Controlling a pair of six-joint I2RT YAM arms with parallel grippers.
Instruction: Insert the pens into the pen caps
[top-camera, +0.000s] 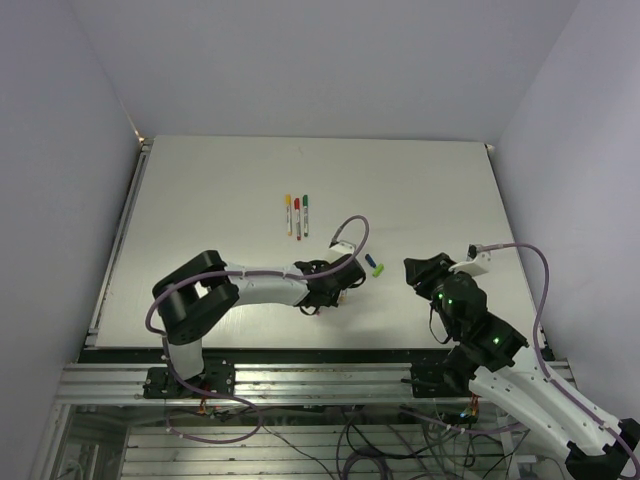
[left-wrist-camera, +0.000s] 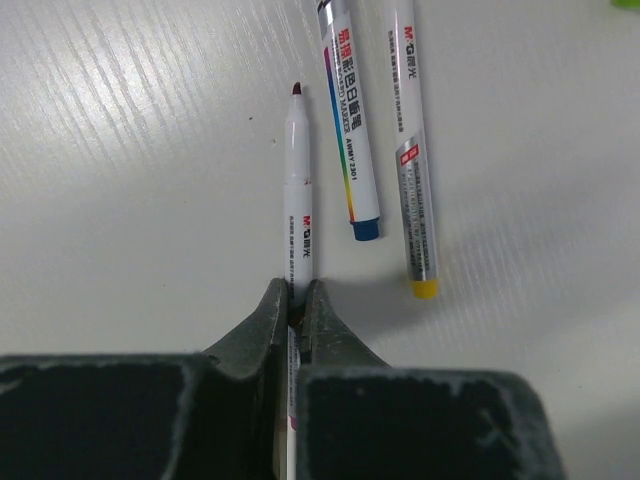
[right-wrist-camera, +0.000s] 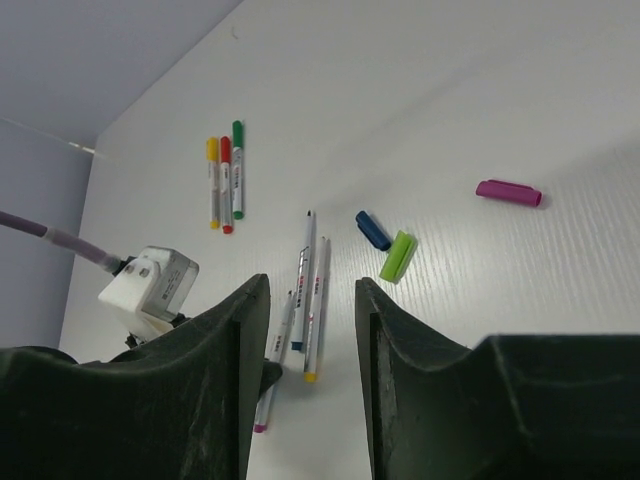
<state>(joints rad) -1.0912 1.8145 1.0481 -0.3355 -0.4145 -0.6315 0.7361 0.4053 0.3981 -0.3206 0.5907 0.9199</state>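
My left gripper (left-wrist-camera: 296, 290) is shut on a thin white pen (left-wrist-camera: 297, 190) with a magenta end, its bare tip pointing away, low at the table. Two more uncapped pens lie just right of it, one with a blue end (left-wrist-camera: 348, 130) and one with a yellow end (left-wrist-camera: 413, 160). In the right wrist view, the blue cap (right-wrist-camera: 373, 230) and the light green cap (right-wrist-camera: 398, 256) lie together, and the magenta cap (right-wrist-camera: 508, 192) lies apart to the right. My right gripper (right-wrist-camera: 312, 290) is open and empty above the table, near the caps (top-camera: 374, 266).
Three capped pens, yellow, red and dark green (top-camera: 297, 215), lie side by side at the table's middle, beyond the left gripper (top-camera: 345, 283). The right gripper (top-camera: 418, 270) hovers right of the caps. The table's edges run along the walls on both sides.
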